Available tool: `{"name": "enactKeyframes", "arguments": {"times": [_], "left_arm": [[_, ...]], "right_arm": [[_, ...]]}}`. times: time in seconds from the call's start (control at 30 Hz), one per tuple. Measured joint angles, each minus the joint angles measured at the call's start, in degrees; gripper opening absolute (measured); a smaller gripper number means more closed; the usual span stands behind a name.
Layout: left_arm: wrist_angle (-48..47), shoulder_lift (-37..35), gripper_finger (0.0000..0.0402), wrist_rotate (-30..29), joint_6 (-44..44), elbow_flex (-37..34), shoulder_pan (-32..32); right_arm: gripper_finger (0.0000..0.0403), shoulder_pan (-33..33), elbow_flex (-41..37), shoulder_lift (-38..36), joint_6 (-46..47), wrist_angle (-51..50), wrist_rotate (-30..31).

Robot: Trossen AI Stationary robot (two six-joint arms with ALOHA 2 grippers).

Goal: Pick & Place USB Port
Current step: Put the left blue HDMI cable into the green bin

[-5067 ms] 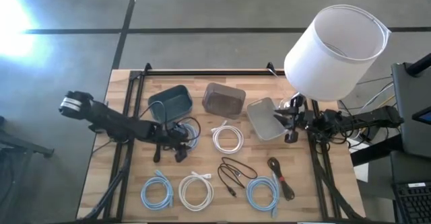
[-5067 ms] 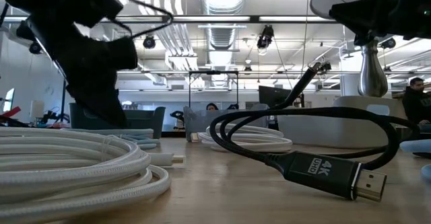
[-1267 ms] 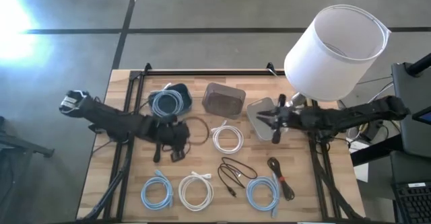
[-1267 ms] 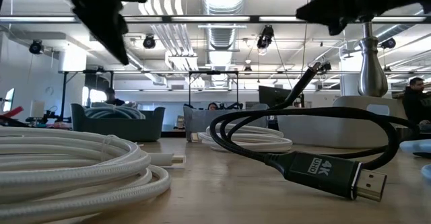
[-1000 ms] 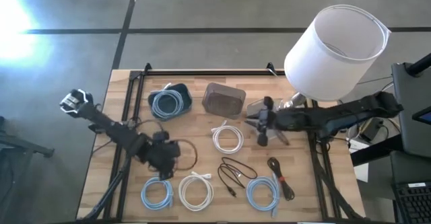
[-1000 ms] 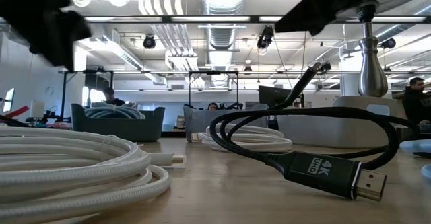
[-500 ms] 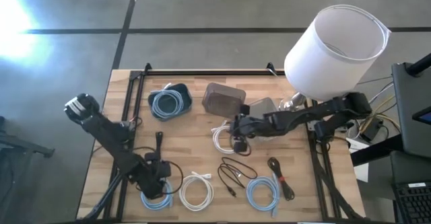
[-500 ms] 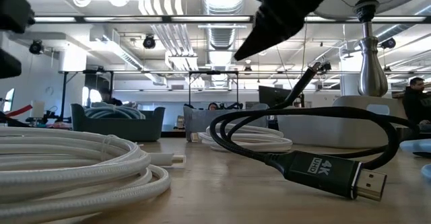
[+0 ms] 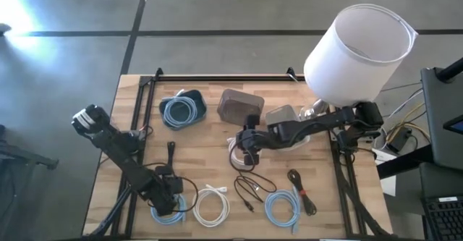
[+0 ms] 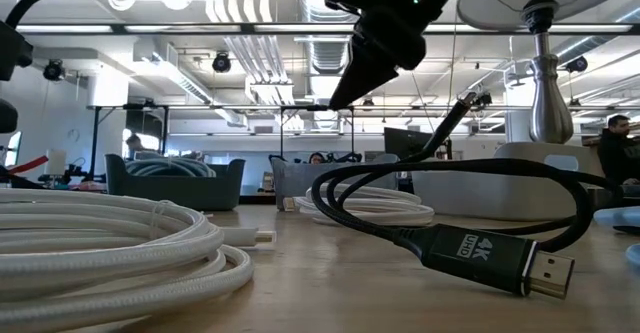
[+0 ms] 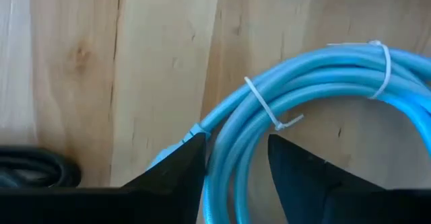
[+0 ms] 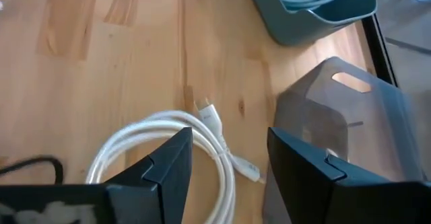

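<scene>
Several coiled cables lie on the wooden table. My left gripper [image 9: 165, 200] is down at the near-left blue coil [image 9: 168, 206], open, with one finger on each side of the coil's bundled strands [image 11: 232, 163]. My right gripper [image 9: 249, 154] hovers open over the white coil [image 12: 168, 150] at mid-table; the coil's plug [image 12: 210, 121] lies just beyond the fingers. At the back, a teal bin [image 9: 182, 111] holds another blue coil. A brown bin [image 9: 241, 105] stands beside it, and a grey bin [image 9: 281, 115] is partly hidden by the right arm. My left gripper has the blue coil's strands [image 11: 229, 183] between its open fingers, which come from above and lie across the bundle. The coil rests flat on the table. I cannot tell whether the fingers touch it.
A white coil [image 9: 210, 206], a loose black cable [image 9: 253, 187], a blue coil [image 9: 281, 208] and a black cable with a red tie [image 9: 300, 190] lie along the near side. A thin black cable [image 9: 187, 184] loops beside my left gripper. A lamp [image 9: 358, 45] overhangs the far right.
My left gripper has moved toward the table's near edge, from in front of the teal bin down onto the near-left blue coil. My right gripper has swung toward the table's left, away from the grey bin, and now hangs over the white coil.
</scene>
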Motion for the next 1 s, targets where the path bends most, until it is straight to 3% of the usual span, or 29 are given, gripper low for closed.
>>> {"name": "enactKeyframes", "arguments": {"times": [0.3,0.53,0.7,1.0], "left_arm": [[3.9,0.0,0.0033,-3.6,-1.4,-0.1,0.3],[2.9,0.2,0.0033,-8.1,-1.3,4.4,1.0],[-8.8,0.2,0.0037,-12.1,0.5,12.3,2.0],[-36.2,0.0,0.0039,-24.4,4.6,28.9,6.8]], "right_arm": [[0.0189,0.0,0.0,-6.3,0.0,-8.1,0.0],[0.0189,0.0,-1.6,-12.6,6.2,-17.1,0.0],[0.0189,0.0,-5.2,-16.4,10.1,-17.0,-0.2],[0.0189,0.0,-13.6,-20.9,18.2,-15.0,-0.2]]}}
